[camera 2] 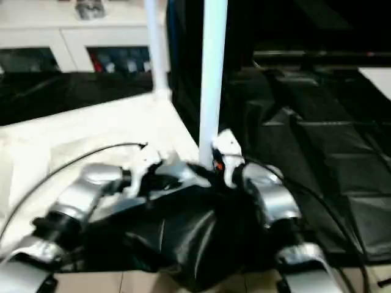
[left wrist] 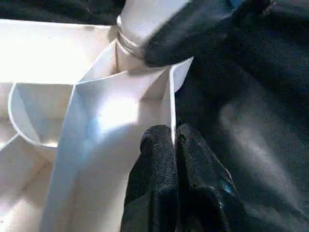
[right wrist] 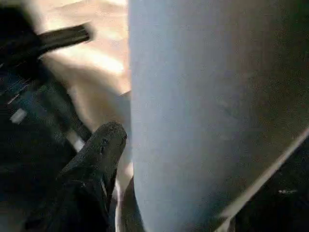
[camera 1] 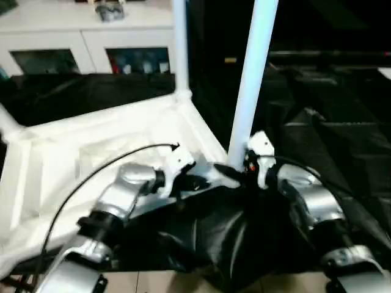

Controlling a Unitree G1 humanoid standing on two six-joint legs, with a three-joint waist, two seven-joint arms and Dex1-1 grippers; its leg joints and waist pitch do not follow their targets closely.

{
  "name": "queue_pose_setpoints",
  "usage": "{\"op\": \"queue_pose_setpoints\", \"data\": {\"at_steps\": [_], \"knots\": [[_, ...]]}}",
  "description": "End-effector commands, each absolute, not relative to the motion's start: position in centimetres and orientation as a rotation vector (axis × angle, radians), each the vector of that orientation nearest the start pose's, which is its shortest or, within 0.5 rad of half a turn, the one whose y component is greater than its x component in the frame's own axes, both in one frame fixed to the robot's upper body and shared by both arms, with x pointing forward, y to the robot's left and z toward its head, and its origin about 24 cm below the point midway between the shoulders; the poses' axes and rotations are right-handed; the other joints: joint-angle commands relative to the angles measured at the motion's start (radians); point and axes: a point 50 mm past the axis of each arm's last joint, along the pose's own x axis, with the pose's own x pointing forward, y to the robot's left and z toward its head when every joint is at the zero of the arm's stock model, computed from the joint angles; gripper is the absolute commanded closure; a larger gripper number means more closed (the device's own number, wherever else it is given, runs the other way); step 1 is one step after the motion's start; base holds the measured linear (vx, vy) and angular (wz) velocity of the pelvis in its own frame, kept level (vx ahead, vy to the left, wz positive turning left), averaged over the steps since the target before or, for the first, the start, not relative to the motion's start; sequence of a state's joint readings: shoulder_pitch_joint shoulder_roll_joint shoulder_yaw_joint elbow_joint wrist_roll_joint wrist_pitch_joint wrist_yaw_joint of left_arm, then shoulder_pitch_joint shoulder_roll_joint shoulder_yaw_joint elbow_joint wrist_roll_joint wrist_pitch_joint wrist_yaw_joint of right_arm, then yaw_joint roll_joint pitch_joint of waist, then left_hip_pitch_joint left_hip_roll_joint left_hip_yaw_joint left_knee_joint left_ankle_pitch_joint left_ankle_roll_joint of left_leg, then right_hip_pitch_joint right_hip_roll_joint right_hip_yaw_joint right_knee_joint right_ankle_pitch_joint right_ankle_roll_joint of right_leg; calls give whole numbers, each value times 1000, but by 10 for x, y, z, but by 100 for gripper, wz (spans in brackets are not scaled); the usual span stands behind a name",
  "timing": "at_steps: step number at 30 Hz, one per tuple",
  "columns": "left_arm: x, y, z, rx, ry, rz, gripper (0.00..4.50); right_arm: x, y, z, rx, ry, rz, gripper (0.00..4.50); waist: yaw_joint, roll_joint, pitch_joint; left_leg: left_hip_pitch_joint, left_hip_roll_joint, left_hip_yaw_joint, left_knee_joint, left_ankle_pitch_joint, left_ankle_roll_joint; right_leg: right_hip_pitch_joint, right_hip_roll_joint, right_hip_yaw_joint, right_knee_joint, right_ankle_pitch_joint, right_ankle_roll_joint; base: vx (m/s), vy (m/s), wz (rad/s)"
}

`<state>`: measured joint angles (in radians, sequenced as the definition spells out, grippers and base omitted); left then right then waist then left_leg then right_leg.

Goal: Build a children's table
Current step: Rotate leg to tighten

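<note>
Your right claw [camera 1: 239,174] stands loose beside the upright leg [camera 1: 252,85] at centre frame, its long axis vertical in the tabletop [camera 1: 91,159] corner socket, while your left claw [left wrist: 175,145] pinches the rim.

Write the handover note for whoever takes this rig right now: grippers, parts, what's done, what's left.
Left gripper: shut, pinching the tabletop's side wall beside the near corner socket.
Right gripper: at the base of the near leg; one finger shows beside the tube, grip unclear.
Tabletop lies underside up on black sheeting.
Done: far legs and near leg stand upright in their corner sockets.
Left: check the near leg's seating, then fit the last leg if it is not yet on.
</note>
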<state>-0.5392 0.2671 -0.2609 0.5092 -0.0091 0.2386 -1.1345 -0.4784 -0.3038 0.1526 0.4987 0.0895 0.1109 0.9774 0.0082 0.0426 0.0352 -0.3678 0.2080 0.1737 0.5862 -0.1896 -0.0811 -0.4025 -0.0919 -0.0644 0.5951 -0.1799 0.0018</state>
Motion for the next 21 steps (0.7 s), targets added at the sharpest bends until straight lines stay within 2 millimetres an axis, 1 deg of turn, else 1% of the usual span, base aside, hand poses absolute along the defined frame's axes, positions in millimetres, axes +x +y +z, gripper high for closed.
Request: {"op": "queue_pose_setpoints", "data": {"at_steps": [1,4,6,7,8,9,10,12,17,21], "knots": [[302,83,58,232,355,-1452,450,299,-117,38,-210,333,1242,132,3,-12,-55,4,18,7,-63,-189,110,53,-37,33,-64,-143,-278,0,0,0],[300,93,58,247,375,-1483,450,291,-127,39,-251,366,1337,132,9,-11,-53,6,18,6,-65,-216,94,54,-36,32,-66,-190,-268,0,0,0],[298,97,57,252,389,-1500,450,288,-131,39,-255,378,1365,132,12,-12,-52,6,19,6,-66,-222,90,52,-36,34,-67,-197,-263,0,0,0],[298,99,57,252,396,-1507,450,288,-131,39,-254,381,1373,148,15,-12,-53,7,19,6,-66,-221,88,51,-37,34,-67,-199,-261,0,0,0],[296,101,56,253,402,-1520,450,287,-132,40,-247,387,1382,158,19,-13,-53,8,19,7,-66,-216,86,51,-37,35,-67,-197,-260,0,0,0],[295,102,56,254,406,-1529,450,286,-133,40,-241,390,1387,158,21,-12,-54,8,19,7,-65,-210,86,50,-37,35,-66,-192,-261,0,0,0],[295,102,56,254,406,-1529,450,286,-133,40,-241,390,1387,158,22,-12,-55,6,19,6,-66,-195,86,52,-36,35,-63,-171,-265,0,0,0],[294,104,57,254,409,-1539,450,286,-134,40,-239,392,1395,190,23,-12,-55,6,19,6,-65,-186,88,52,-36,34,-60,-151,-269,0,0,0],[292,106,55,252,419,-1553,450,283,-133,40,-227,397,1417,196,24,-12,-56,6,18,7,-64,-181,88,53,-36,34,-60,-147,-270,0,0,0],[292,103,55,244,406,-1527,450,285,-129,39,-176,379,1376,202,24,-12,-56,6,18,6,-64,-181,86,54,-36,34,-59,-146,-271,0,0,0]]}}
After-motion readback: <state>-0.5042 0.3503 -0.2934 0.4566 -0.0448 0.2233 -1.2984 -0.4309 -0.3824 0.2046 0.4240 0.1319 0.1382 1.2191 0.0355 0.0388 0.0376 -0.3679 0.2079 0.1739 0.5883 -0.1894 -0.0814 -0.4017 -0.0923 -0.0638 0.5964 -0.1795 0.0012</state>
